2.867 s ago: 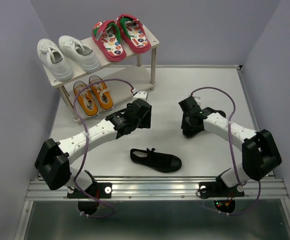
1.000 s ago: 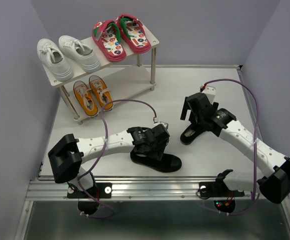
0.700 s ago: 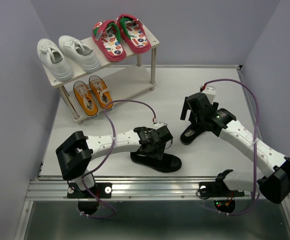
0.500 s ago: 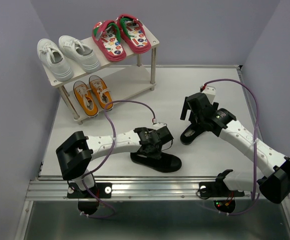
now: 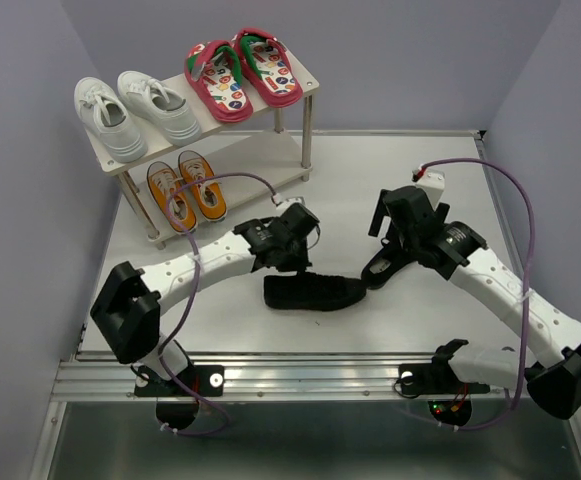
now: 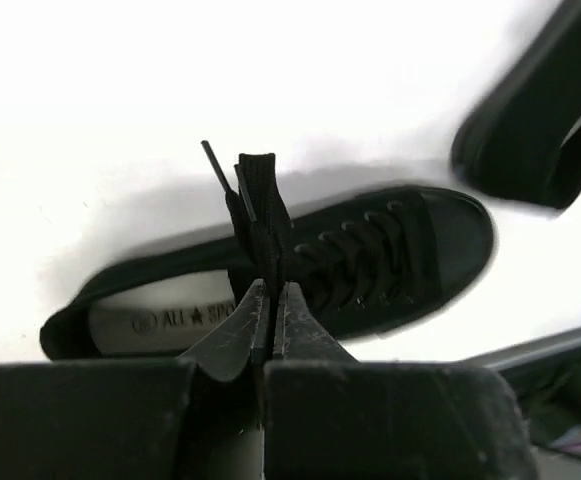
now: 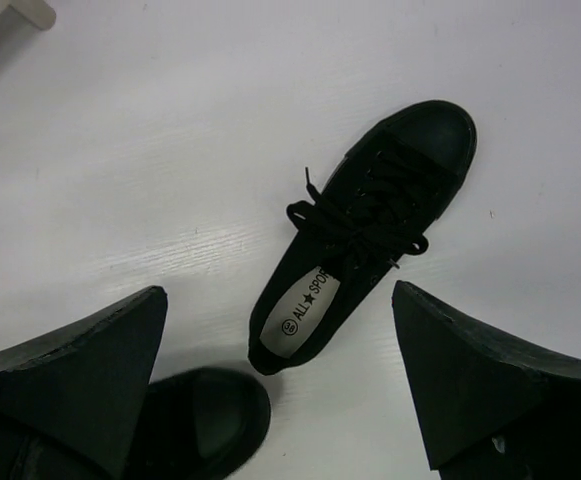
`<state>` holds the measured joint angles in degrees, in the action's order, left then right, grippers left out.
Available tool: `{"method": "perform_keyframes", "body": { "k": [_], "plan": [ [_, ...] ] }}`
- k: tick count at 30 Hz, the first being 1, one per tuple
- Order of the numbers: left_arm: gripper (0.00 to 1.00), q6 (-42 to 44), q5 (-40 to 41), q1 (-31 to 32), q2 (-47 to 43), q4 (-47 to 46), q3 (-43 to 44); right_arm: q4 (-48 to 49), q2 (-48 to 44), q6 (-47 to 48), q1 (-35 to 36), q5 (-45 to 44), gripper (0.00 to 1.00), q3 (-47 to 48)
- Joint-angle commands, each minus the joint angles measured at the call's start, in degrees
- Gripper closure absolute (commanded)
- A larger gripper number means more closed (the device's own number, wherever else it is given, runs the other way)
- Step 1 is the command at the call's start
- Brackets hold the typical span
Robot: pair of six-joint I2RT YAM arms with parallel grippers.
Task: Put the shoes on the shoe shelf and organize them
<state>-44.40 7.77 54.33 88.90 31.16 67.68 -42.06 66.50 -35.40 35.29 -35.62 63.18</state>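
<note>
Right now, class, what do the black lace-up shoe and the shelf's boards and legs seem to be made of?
Black lace-up shoe: dull black upper, likely canvas; smoother toe cap and sole rim, probably rubber.
Shelf boards: pale, matte, rounded corners; wood or plastic, unclear.
Shelf legs: thin, light glinting posts, likely metal.

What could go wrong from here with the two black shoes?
1. The left tool is shut on only a thin strip, lace or tongue, of the shoe. It may slip out, or the shoe may swing.
2. The other shoe lies by that shoe's toe, under the open right tool. The arms could clash.
3. A dangling shoe might snag the shelf edge beside the orange sneakers.
</note>
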Motion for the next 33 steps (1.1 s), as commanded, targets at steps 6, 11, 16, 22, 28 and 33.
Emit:
{"method": "perform_keyframes", "body": {
  "k": [6,11,16,22,28,33],
  "plan": [
    [1.00,-6.4,0.8,-8.4,2.3,-10.2,7.0,-1.2,-5.6,-0.3,-0.2,-4.3,0.00,-0.6],
    [1.00,-5.6,-1.8,-8.3,3.2,-12.4,5.8,-3.2,-6.9,-1.9,-0.7,-4.6,0.00,-2.8],
    [0.69,-4.6,-1.6,-8.3,1.8,-12.1,3.9,-3.2,-6.8,-4.5,-0.7,-2.4,0.00,-5.7],
    [0.12,-1.7,0.1,-8.3,1.5,-9.9,4.8,-2.1,-3.5,-7.0,-0.7,-0.2,0.00,-8.2],
    [0.12,0.9,7.0,-8.2,-0.4,-3.7,7.4,-1.5,-2.4,-8.2,-2.0,2.3,0.00,-10.0],
    [0.14,3.3,10.6,-8.2,-2.2,-0.6,6.5,0.9,-2.3,-8.8,-5.9,7.5,0.00,-12.3]
  ]
}}
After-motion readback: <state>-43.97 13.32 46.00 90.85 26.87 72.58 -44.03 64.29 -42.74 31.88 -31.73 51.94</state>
